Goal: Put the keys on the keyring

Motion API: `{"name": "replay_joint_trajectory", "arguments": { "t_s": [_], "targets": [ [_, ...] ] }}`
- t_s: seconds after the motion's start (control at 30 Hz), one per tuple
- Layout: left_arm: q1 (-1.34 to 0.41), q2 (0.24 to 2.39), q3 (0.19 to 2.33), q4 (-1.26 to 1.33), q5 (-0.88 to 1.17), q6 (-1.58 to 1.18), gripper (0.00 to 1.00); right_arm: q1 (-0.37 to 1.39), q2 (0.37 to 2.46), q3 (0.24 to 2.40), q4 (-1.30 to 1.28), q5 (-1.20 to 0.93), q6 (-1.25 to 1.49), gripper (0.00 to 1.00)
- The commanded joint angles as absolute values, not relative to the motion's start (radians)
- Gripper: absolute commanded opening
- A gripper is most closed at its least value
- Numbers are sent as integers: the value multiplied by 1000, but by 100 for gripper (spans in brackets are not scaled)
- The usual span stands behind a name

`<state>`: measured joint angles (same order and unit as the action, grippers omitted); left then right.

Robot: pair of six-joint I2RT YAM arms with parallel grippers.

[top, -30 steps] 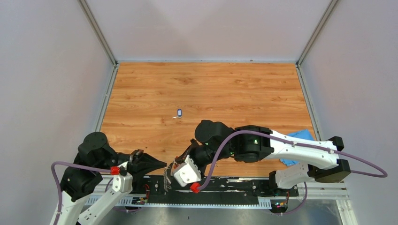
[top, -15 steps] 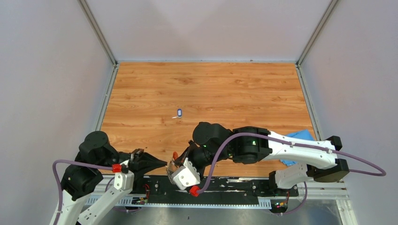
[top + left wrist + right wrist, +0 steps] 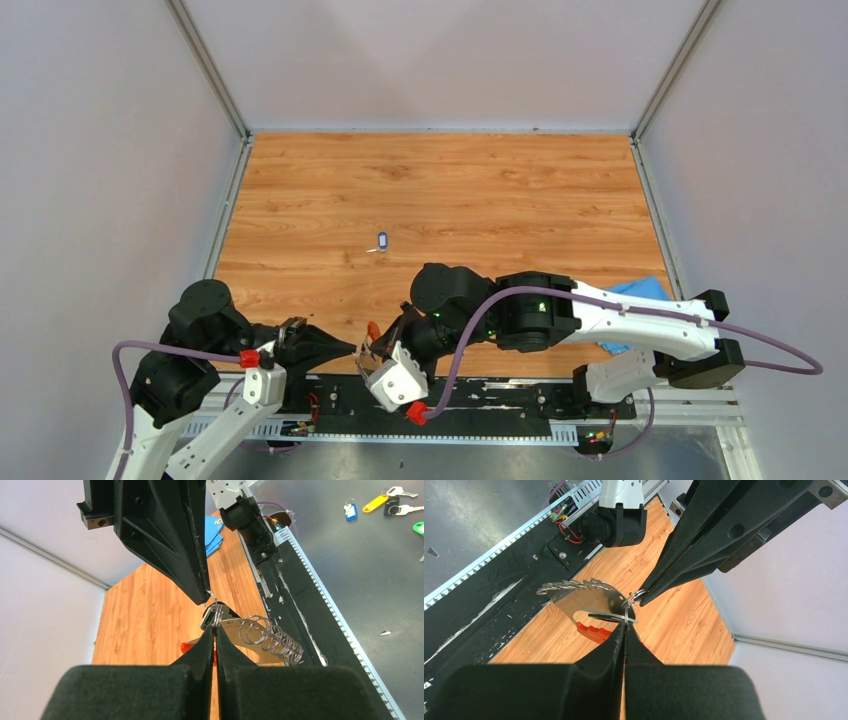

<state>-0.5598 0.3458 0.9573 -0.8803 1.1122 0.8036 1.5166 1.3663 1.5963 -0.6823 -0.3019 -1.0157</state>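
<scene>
Task unfinished: left gripper (image 3: 214, 630) and right gripper (image 3: 625, 626), jaws both closed, pinch the keyring (image 3: 260, 635) between them at lower centre of the top view; blue-and-white key (image 3: 382, 241) lies loose mid-frame on the bench (image 3: 450, 190).

No text, brand, number or sign can be read in any view. The coloured key tags (image 3: 375, 502) seen in the left wrist view are too small for lettering to be made out.
</scene>
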Motion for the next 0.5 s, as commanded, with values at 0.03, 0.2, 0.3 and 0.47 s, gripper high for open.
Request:
{"name": "replay_joint_trajectory", "arguments": {
  "t_s": [0.03, 0.2, 0.3, 0.47],
  "targets": [
    [-563, 357, 953, -879, 1100, 811, 0, 1535, 1370, 1633, -704, -288, -1034, 0],
    [-563, 359, 951, -879, 1099, 811, 0, 1537, 1375, 1638, -703, -288, -1040, 0],
    [-562, 359, 949, -879, 1094, 812, 0, 1537, 1380, 1642, -702, -286, -1043, 0],
    [-563, 359, 947, -879, 1095, 817, 0, 1537, 1388, 1644, -697, -275, -1046, 0]
  ]
}}
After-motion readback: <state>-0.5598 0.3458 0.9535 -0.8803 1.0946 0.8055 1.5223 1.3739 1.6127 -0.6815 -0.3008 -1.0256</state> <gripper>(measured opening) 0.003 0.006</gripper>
